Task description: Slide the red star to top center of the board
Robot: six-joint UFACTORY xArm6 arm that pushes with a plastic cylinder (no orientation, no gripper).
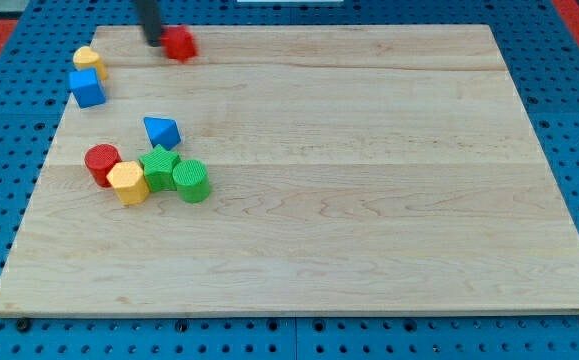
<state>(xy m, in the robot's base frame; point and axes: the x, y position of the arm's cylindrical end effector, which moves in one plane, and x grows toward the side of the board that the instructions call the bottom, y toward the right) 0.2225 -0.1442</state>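
The red star (180,43) lies near the board's top edge, left of centre. My tip (156,41) rests just to the star's left, touching or almost touching it. The dark rod rises from there out of the view's top.
A wooden board (369,200) on a blue pegboard. A yellow block (88,60) and a blue cube (87,89) sit at the top left. A blue triangle (161,131), red cylinder (101,163), yellow hexagon (128,183), green star (158,167) and green cylinder (192,180) cluster at mid left.
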